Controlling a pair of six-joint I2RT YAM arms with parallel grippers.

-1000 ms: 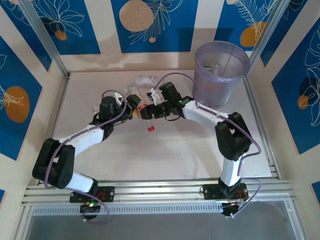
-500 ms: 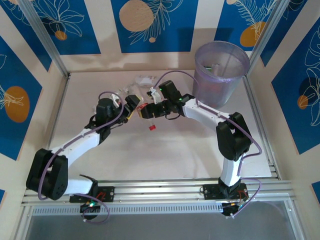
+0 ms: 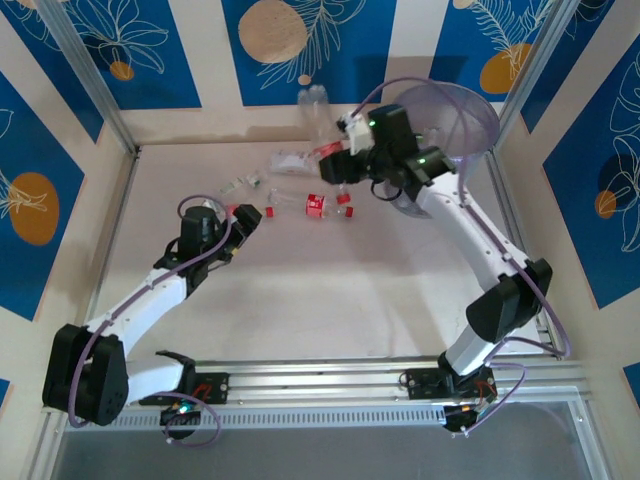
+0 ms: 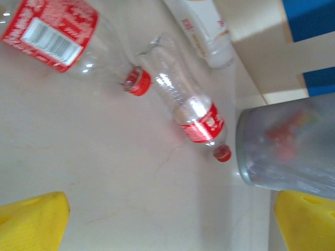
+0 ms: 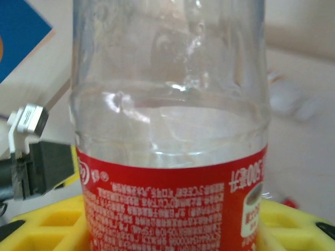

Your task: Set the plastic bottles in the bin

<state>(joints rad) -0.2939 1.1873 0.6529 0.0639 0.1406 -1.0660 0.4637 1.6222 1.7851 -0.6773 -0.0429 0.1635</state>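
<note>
Right pincer (image 3: pixel 334 166): clamped on a bottle (image 3: pixel 316 108), gripping it at the red label. The clear body sticks out past my fingers toward the back wall, lifted off the table (image 3: pixel 330 300). Right wrist view agrees: the bottle stands between my yellow pads (image 5: pixel 44 226), and the label print reads upside down. Cap end visible just below the pincer.

Bin (image 3: pixel 468 108): back right corner, just right of this pincer. My arm crosses in front of its near wall. The held bottle is left of the rim, not over it.

Left pincer (image 3: pixel 244 214): spread wide and holding nothing, low over the table, left of centre. Left wrist view: yellow fingertips (image 4: pixel 32 225) at the two bottom corners, bare table between.

Lying on their sides ahead of the left pincer:
- near bottle (image 4: pixel 52 29), red label, red cap;
- second bottle (image 4: pixel 191 104), red label, red cap pointing at the bin's wall;
- white-label bottle (image 4: pixel 204 26), farther back.

Cannot tell whether any of them touch. Blurred red shapes show through the bin's wall.
</note>
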